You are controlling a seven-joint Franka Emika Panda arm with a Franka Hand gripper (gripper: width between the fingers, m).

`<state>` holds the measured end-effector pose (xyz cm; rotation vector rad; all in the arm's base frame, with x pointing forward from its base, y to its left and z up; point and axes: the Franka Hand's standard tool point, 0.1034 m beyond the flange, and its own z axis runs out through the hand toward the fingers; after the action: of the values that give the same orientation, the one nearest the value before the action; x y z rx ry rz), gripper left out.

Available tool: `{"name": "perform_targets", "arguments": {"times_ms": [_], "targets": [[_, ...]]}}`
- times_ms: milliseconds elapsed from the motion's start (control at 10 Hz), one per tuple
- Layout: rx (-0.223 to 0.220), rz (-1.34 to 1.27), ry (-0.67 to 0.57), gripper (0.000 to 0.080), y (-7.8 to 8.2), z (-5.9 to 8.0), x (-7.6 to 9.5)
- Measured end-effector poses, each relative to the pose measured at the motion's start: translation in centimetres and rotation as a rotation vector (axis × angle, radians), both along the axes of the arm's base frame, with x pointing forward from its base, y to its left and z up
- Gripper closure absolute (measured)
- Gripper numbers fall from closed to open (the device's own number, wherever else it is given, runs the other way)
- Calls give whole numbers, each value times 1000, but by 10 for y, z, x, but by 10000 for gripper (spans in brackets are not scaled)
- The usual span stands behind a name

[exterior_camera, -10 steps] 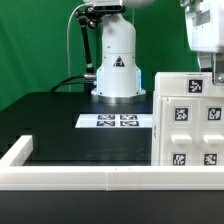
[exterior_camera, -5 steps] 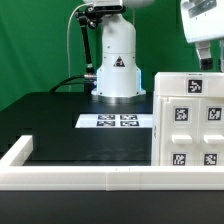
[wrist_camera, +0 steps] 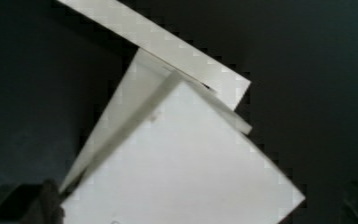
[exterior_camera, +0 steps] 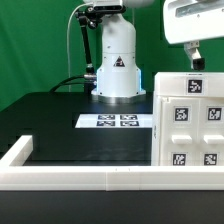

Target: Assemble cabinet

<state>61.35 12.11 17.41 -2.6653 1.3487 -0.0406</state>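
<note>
One white cabinet (exterior_camera: 188,120) stands on the black desk (exterior_camera: 60,125) at the exterior view's right, its tagged face toward the camera, just beside the marker board (exterior_camera: 115,121). The claw (exterior_camera: 197,58) hangs just above the cabinet top, apart from it; the claw is open, and the wrist view shows only white panels (wrist_camera: 167,150) beneath it, nothing gripped. Judgement: an interval between fitting steps. Next move likely calls for locating another loose part or re-aligning over the body.

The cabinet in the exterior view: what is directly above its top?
Above the cabinet hangs the hand, apart from the top, with green backdrop between. Nothing rests on the visible top edge. The picture's edge cuts off the cabinet's right part, so that portion cannot be seen.
</note>
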Motion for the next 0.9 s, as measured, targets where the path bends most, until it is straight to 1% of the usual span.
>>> {"name": "perform_targets", "arguments": {"times_ms": [100,400,500,600,700,800,900], "targets": [[-7,94,-4,3,0,2,1],[-24,272,-25,3,-1,0,0],[-38,379,-41,3,-1,0,0],[-76,548,-79,3,-2,0,3],[-97,680,-105,3,-2,-1,3],[-106,763,-114,3,-2,-1,3],[-127,919,-127,3,-3,0,3]]}}
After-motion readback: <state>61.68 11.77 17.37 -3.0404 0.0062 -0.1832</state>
